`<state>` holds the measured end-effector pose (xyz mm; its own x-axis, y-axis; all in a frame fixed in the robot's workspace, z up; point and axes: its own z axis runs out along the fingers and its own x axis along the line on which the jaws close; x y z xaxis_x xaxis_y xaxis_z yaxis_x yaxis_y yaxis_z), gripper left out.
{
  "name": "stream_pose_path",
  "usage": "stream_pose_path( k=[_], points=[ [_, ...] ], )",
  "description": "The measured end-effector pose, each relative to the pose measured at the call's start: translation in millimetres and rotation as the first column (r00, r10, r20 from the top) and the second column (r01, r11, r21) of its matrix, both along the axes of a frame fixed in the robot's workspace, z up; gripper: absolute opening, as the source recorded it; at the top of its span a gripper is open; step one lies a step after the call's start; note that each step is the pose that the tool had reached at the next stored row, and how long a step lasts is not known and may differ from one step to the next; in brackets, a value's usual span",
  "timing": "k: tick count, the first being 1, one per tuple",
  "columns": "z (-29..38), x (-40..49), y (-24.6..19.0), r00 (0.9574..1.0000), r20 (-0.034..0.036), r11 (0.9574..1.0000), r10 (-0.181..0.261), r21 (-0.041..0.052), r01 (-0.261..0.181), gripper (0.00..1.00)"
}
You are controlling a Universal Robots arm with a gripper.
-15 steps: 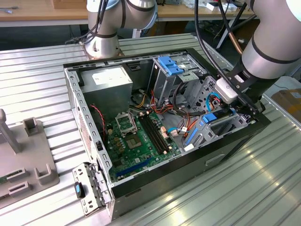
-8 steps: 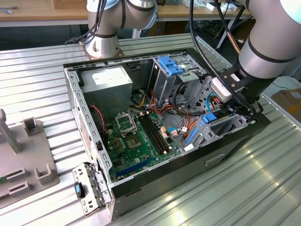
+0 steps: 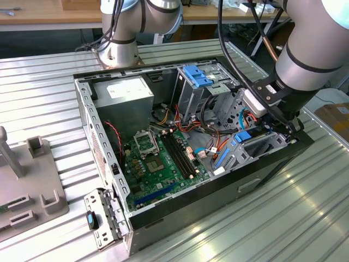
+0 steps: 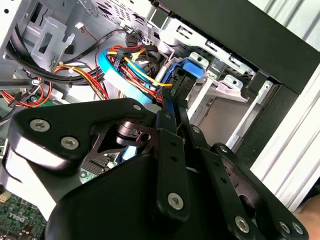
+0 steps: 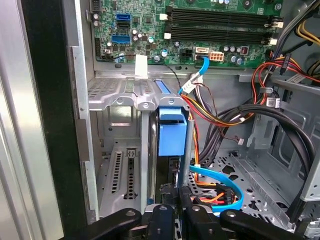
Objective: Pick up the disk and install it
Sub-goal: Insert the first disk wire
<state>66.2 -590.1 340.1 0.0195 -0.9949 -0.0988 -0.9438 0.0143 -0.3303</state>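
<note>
1. Fingers (image 5: pixel 181 192): narrow, pinched on the thin top edge of the disk (image 5: pixel 172 132), which stands on edge w/ its blue carrier frame showing, part-way down into the drive bay (image 5: pixel 122 102) directly below the fingers.
2. In the second wrist view the black finger links (image 4: pixel 172 150) converge on the same blue-framed slab (image 4: pixel 181 82); can't see the pads themselves.
3. Just beside the fingers: blue SATA cable (image 5: pixel 220 182) and a bundle of orange/yellow power wires (image 5: pixel 200 112), close enough to snag.
4. Handling, my guess: disk is stiff, dense metal, fairly heavy for its size, shock-sensitive; plastic frame is smoother, flexes a bit. Best hold looks like the frame edges, square-on, not the flat faces.
5. Further out: motherboard (image 3: pixel 158 161) beyond the bay, whole PC case (image 3: pixel 180 207) lying open on the ribbed metal worktop (image 3: pixel 43 93), arm (image 3: pixel 313 52) leaning in from above.
</note>
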Motion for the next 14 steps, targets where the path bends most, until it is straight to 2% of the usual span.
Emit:
stream_pose_path(
  k=[4, 14],
  points=[
    [-0.1, 0.2, 2.0, 1.0000, 0.0000, 1.0000, -0.001, 0.0007, 0.001, 0.16],
    [-1.2, 2.3, 2.5, 0.9999, 0.0000, 0.9999, -0.016, 0.0008, 0.016, 0.16]
  ],
)
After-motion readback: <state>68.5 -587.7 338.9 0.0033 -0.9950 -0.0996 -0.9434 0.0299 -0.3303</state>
